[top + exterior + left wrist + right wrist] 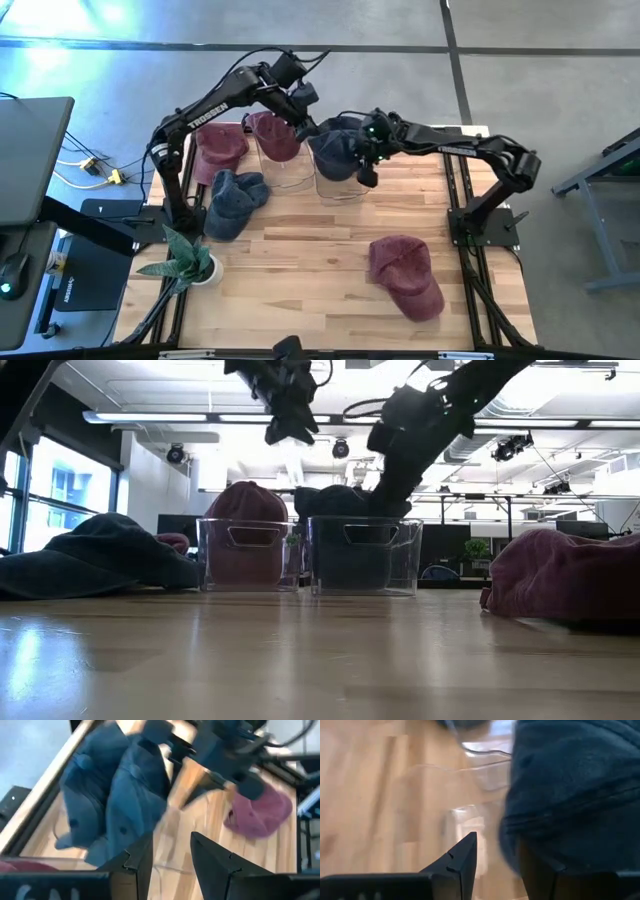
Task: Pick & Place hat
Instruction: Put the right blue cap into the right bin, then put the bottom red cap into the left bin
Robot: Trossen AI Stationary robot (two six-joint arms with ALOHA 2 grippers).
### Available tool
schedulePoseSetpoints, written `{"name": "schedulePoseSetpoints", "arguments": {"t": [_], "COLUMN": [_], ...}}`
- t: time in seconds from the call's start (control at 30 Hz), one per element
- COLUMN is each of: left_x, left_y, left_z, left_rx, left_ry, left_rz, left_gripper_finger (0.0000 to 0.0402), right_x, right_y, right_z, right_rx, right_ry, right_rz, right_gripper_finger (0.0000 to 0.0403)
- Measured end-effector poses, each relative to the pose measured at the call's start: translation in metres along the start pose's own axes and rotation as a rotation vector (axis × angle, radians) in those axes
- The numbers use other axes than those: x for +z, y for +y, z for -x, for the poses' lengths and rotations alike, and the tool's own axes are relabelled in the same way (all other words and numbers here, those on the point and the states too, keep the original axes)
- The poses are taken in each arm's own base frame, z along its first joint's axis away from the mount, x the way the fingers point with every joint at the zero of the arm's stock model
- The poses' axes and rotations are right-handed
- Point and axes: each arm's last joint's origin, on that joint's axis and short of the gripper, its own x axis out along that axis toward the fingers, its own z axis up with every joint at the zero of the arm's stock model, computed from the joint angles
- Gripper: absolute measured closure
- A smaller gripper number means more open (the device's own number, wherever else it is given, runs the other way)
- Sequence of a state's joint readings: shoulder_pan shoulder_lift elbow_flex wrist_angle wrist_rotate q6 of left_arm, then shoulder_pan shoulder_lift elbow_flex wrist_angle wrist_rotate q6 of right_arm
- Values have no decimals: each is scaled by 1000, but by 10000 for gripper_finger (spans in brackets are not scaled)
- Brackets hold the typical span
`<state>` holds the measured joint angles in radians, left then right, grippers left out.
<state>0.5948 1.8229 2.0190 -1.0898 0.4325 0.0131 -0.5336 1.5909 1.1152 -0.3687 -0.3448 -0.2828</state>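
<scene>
Wood-slat table (320,255) on a grey concrete floor, office ceiling lights behind in the low view.

Two clear bins sit side by side near the far edge. Left bin (283,165) has a maroon hat (272,133) in it. Right bin (338,180) has a blue hat (336,148) piled in, crown poking above the rim.

My right claw (365,170) is down at the right bin's right side, against the blue hat. Right wrist view: fingers (465,857) parted, hat fabric sitting over and around the far finger. Can't tell if I'm actually pinching the fabric or just pressed against it.

My left claw (303,98) hangs above and behind the two bins, well off the table. Left wrist view shows its fingers (212,857) spread with bare gap between them, nothing held. Same view looks down on the blue hat and my right arm reaching across.

Other hats on the table:
- maroon cap (221,147) at far left, beside the left bin
- blue cap (236,200) just in front of it, near the left arm's base
- red cap (405,275) lying alone at front right, well apart from both bins

Small potted plant (185,260) at the front left edge. Monitor (30,160) and cables off the table to the left.
</scene>
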Motion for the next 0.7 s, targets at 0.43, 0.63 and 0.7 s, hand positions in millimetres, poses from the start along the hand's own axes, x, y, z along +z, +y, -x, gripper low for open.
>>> {"name": "schedulePoseSetpoints", "arguments": {"t": [0.43,0.63,0.7], "left_x": [-2,-6,-7], "left_y": [-10,-12,-14], "left_z": [3,13,19], "left_rx": [-31,29,58], "left_ry": [31,48,41], "left_rz": [-77,-122,-144], "left_gripper_finger": [275,275,275], "right_x": [13,20,22], "right_y": [-14,7,16], "right_z": [2,25,38], "right_rx": [-410,-351,-336], "right_ry": [-68,-118,-132], "right_rz": [-27,-146,-201], "right_gripper_finger": [275,275,275]}}
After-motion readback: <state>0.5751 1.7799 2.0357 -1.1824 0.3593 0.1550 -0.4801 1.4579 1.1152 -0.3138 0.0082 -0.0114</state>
